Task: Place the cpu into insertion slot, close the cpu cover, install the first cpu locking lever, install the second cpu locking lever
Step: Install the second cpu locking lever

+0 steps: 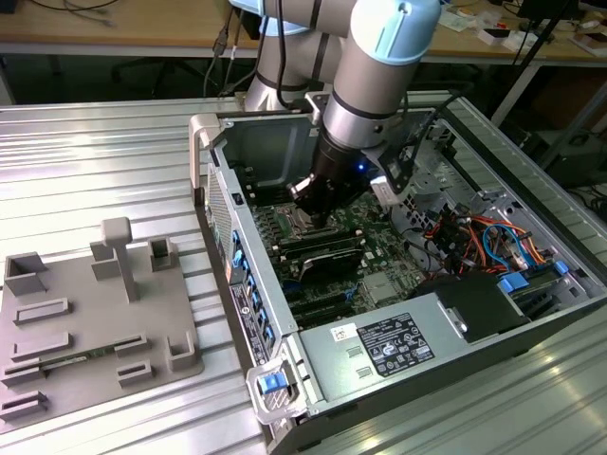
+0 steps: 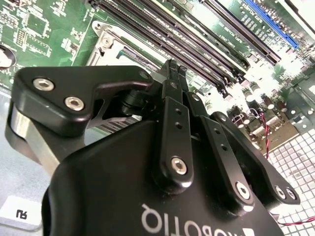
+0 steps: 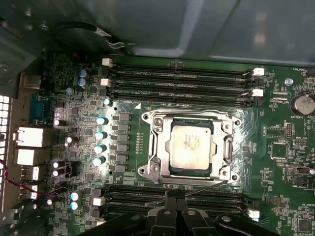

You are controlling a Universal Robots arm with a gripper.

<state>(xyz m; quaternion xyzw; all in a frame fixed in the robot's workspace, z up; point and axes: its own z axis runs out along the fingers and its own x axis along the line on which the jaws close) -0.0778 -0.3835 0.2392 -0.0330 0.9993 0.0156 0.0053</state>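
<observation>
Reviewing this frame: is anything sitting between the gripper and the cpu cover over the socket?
Nothing visible does. In the first wrist view the gripper sits right beside the cpu cover, which lies flat around the cpu seated in the insertion slot. Only a thin metal lever along the cover's near edge lies between them; rows of memory slots flank the cover.

White lettering (image 2: 162, 219) showing upside down on the gripper (image 2: 173, 69) housing, and a small white sticker (image 2: 19, 214) with two characters beside it. Over on the power supply, a black printed label (image 1: 394, 346) with a white sticker (image 1: 343, 333), too small to read. Faint markings on the cpu (image 3: 189, 147), illegible
</observation>
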